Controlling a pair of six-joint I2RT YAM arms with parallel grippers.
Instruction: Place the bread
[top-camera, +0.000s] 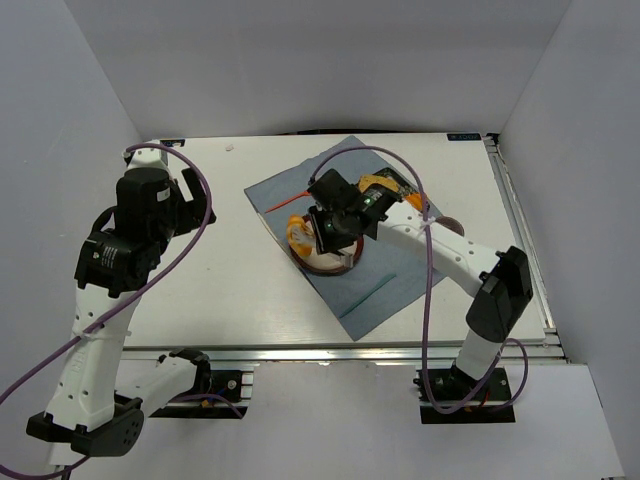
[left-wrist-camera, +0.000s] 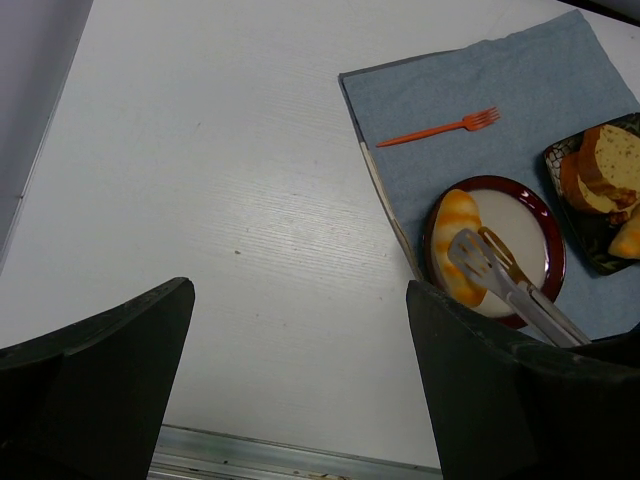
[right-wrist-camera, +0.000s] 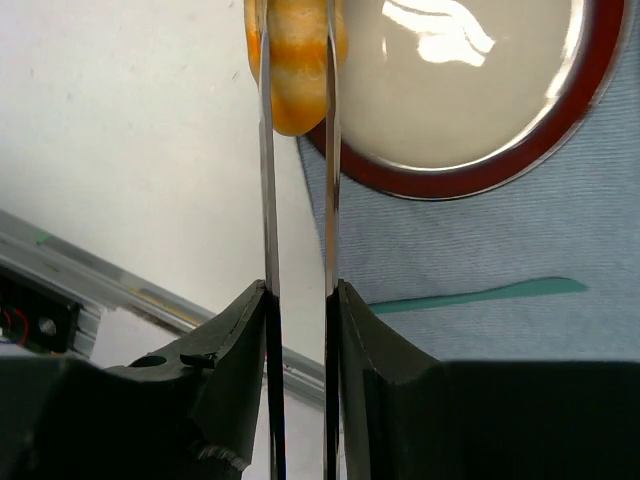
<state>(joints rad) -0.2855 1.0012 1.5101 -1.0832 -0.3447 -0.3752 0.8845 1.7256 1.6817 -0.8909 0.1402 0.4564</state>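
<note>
One roll (left-wrist-camera: 456, 240) sits on the plate (left-wrist-camera: 557, 262), tongs (right-wrist-camera: 266, 150) in the right gripper (right-wrist-camera: 300, 292) narrowed around it, not yet released; left gripper (left-wrist-camera: 298, 300) gapes wide.

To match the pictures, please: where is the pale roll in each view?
Top external: pale roll at centre.
Left wrist: pale roll right of centre.
Right wrist: pale roll at top edge, between the tongs.
Shared landmark: the red-rimmed plate; the roll is at its rim.

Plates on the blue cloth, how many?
2. A round white plate with a dark red rim sits at the left of the blue cloth, holding a yellow roll; a dark square plate with sliced bread lies behind it.
</note>
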